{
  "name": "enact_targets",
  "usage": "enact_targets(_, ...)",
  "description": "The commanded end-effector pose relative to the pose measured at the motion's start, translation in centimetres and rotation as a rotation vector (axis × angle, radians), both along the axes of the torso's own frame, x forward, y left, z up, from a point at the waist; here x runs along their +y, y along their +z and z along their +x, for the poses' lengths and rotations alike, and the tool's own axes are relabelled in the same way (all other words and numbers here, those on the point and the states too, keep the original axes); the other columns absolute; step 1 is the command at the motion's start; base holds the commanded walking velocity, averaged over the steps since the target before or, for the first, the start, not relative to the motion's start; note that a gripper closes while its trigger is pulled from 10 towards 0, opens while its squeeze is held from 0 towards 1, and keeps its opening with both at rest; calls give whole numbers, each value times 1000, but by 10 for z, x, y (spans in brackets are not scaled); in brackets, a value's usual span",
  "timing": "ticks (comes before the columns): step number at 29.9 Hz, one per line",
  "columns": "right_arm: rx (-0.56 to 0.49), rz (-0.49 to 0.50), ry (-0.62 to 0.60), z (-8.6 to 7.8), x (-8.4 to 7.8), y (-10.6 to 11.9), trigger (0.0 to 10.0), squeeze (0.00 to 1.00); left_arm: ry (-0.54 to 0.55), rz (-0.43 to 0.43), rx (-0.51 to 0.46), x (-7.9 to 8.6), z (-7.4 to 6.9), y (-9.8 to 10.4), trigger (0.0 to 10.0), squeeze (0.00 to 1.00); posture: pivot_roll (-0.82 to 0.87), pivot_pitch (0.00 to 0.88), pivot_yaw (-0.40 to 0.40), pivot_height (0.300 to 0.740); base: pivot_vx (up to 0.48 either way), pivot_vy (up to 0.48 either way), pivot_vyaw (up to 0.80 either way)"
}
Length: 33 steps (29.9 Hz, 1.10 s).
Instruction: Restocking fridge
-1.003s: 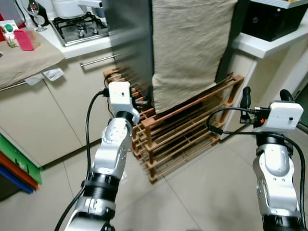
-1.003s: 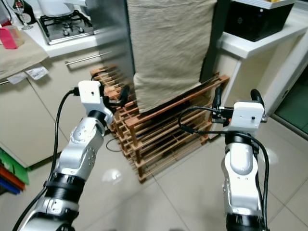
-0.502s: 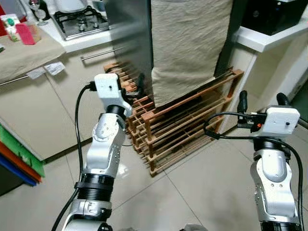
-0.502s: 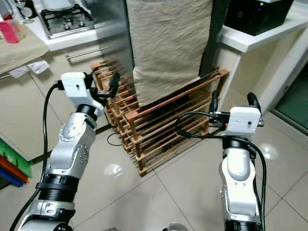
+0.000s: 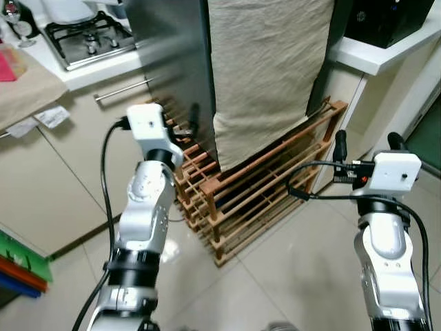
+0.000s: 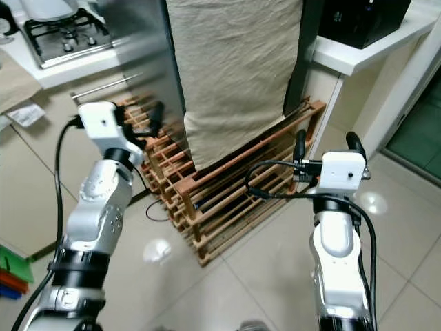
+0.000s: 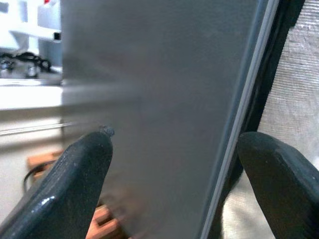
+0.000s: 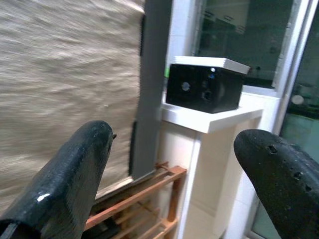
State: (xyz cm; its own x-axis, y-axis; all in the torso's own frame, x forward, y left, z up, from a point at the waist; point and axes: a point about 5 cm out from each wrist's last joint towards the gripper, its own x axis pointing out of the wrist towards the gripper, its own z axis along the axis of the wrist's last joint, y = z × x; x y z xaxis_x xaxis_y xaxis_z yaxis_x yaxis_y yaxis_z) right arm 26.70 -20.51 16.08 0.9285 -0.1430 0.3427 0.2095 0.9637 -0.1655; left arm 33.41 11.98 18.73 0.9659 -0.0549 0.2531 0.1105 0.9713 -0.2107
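— Two arms are up in front of the robot, and both are empty. The left gripper (image 7: 174, 184) is raised close to the steel side of the fridge (image 5: 172, 62), its two black fingers (image 7: 75, 179) spread wide with the grey panel showing between them.

— And the right one?

— The right gripper (image 8: 174, 174) is held out further to the right, well apart from the fridge, and its fingers (image 8: 70, 169) are spread as well, pinching nothing. Between them you see a white shelf (image 8: 214, 119) with a black box (image 8: 204, 87) sitting on it.

— Where is the fridge exactly?

— Straight ahead, tall and grey, standing between the kitchen counter on the left and that white shelf on the right. A beige cloth (image 5: 269, 69) hangs down its front, so I cannot tell whether the door is ajar.

— What is at its foot?

— A wooden rack (image 5: 262, 186) of reddish slats, low on the tiled floor (image 5: 275, 276), touching or just beside the base of the fridge. The cloth's lower edge hangs just short of its top rail. A black cable runs along the floor beside the rack.

— Anything on the counter?

— A gas hob (image 5: 86, 41) at the back, a beige towel over the near part, and a cabinet front with a long metal handle (image 5: 124, 89) below. Coloured boards lean at the far left, low down.
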Motion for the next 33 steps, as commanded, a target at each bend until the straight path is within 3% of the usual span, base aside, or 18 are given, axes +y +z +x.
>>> enact_targets(1, -11, -14, -12, 0, -5, 5, 10000, 0, 5, 1, -55, -3, -3, 12, 10000, 0, -224, 66, 71, 723, 0, 0, 0)
enact_targets(5, -10, -12, -7, 1, -4, 5, 10000, 0, -21, 16, -94, -6, -1, 26, 10000, 0, -222, 67, 69, 723, 0, 0, 0)
enact_targets(10, -8, -1, -8, 1, -4, 5, 10000, 0, -210, 33, -5, -29, 4, 23, 10000, 0, -220, 77, 73, 723, 0, 0, 0)
enact_targets(12, -7, 0, -8, 1, -4, 5, 10000, 0, -236, 36, 10, -33, 4, 22, 10000, 0, -220, 77, 73, 723, 0, 0, 0)
enact_targets(14, -7, 6, -13, 1, -5, 4, 10000, 0, -321, 7, 46, -41, 8, 21, 10000, 0, -219, 80, 79, 723, 0, 0, 0)
enact_targets(16, -7, 8, -16, 1, -5, 4, 10000, 0, -356, -11, 56, -44, 10, 22, 10000, 0, -222, 83, 82, 723, 0, 0, 0)
enact_targets(19, -4, 9, -21, 1, -6, 4, 10000, 0, -495, -2, 58, -58, 16, 27, 10000, 0, -225, 88, 81, 723, 0, 0, 0)
enact_targets(25, -3, 7, -21, -3, -8, 5, 10000, 0, -469, 92, 19, -59, 29, 31, 10000, 0, -243, 104, 87, 723, 0, 0, 0)
enact_targets(29, 1, 6, -25, -7, -9, 4, 10000, 0, -469, 99, 29, -58, 35, 31, 10000, 0, -253, 113, 93, 723, 0, 0, 0)
enact_targets(33, 20, 8, -40, -17, -12, 0, 10000, 0, -514, 54, 7, -63, 41, 38, 10000, 0, -277, 125, 99, 723, 0, 0, 0)
